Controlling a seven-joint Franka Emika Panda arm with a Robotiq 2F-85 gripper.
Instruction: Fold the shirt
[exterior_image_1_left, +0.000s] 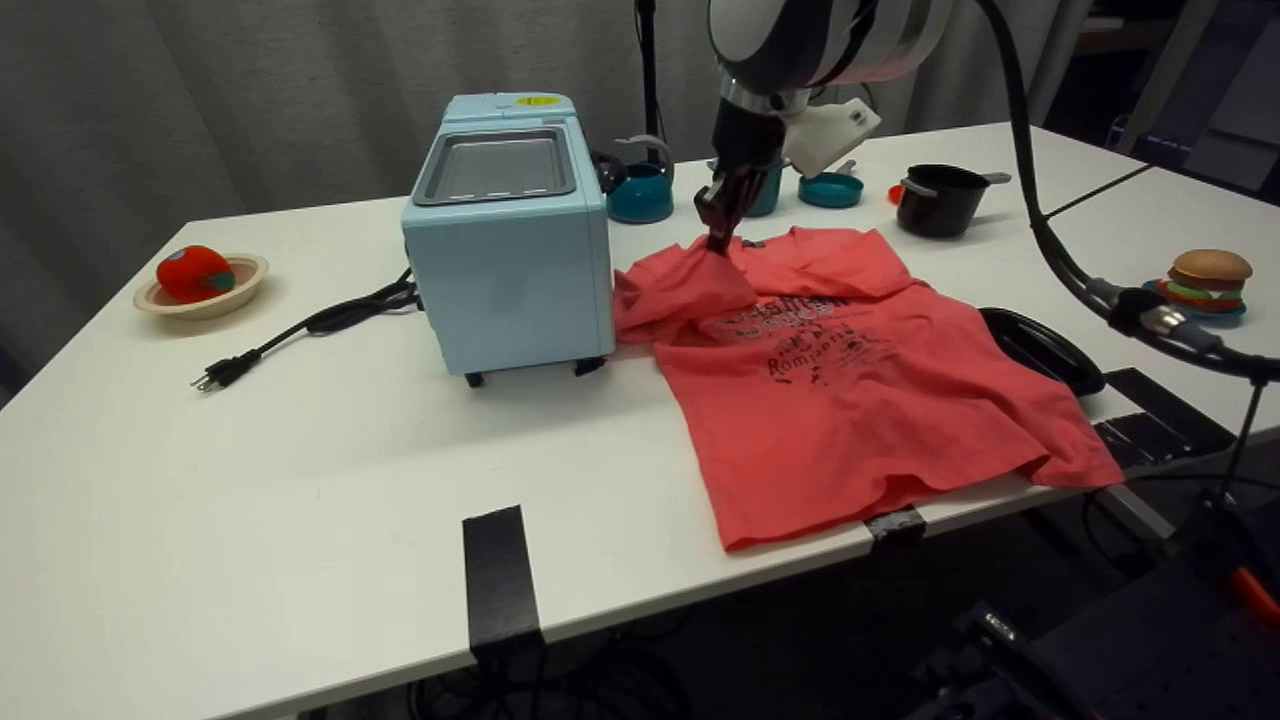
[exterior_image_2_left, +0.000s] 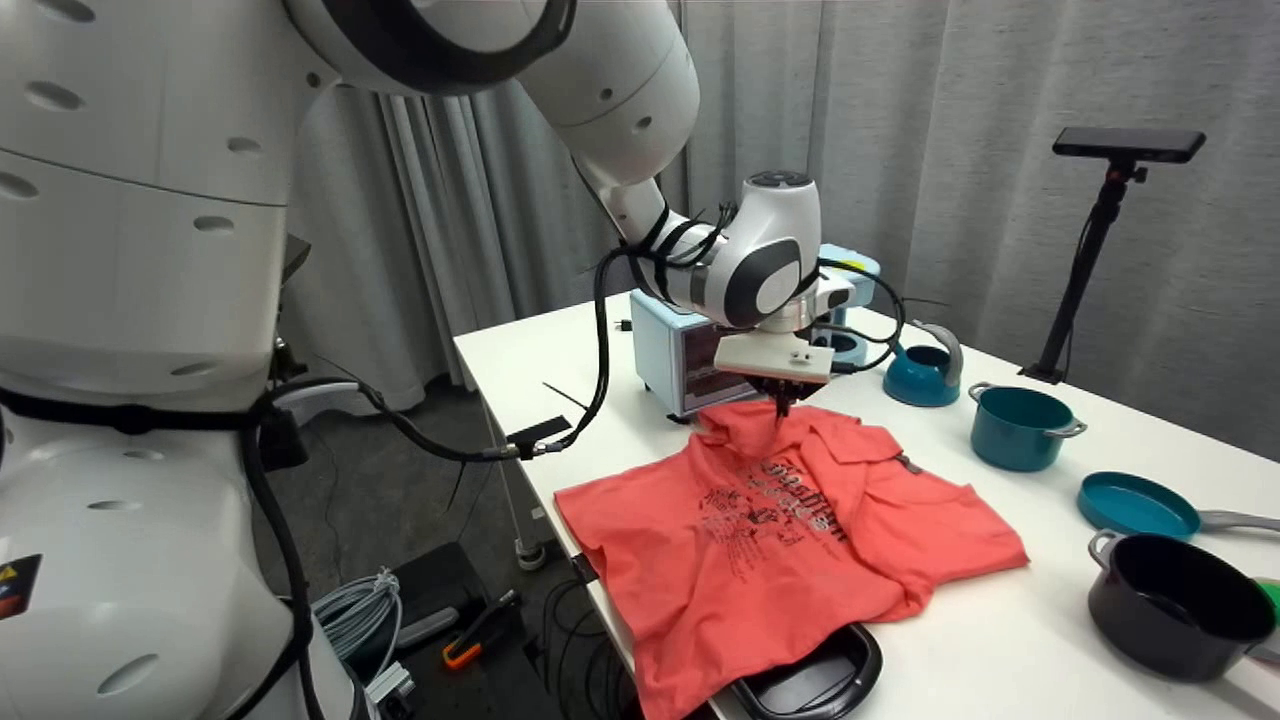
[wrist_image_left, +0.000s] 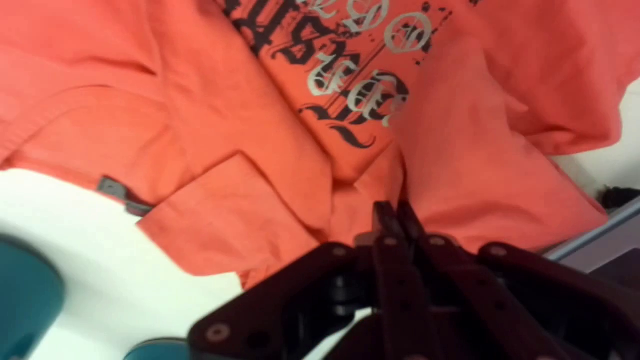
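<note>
The coral-red shirt (exterior_image_1_left: 860, 400) lies spread on the white table in both exterior views, its printed front up and its hem at the near table edge. One sleeve side is folded inward over the print, and the part beside the box appliance is bunched. My gripper (exterior_image_1_left: 718, 244) points down into that bunched part, near the collar. Seen from the wrist, the gripper (wrist_image_left: 393, 204) has its fingertips almost together, with a crease of the shirt (wrist_image_left: 215, 100) running in between them. It looks shut on the cloth; the exact pinch is hidden.
A light-blue box appliance (exterior_image_1_left: 510, 280) stands right beside the bunched cloth. Part of a black tray (exterior_image_2_left: 815, 680) shows from under the shirt. Behind are a teal kettle (exterior_image_2_left: 922, 370), teal pot (exterior_image_2_left: 1020, 430), teal pan (exterior_image_2_left: 1135, 505) and black pot (exterior_image_1_left: 940, 205).
</note>
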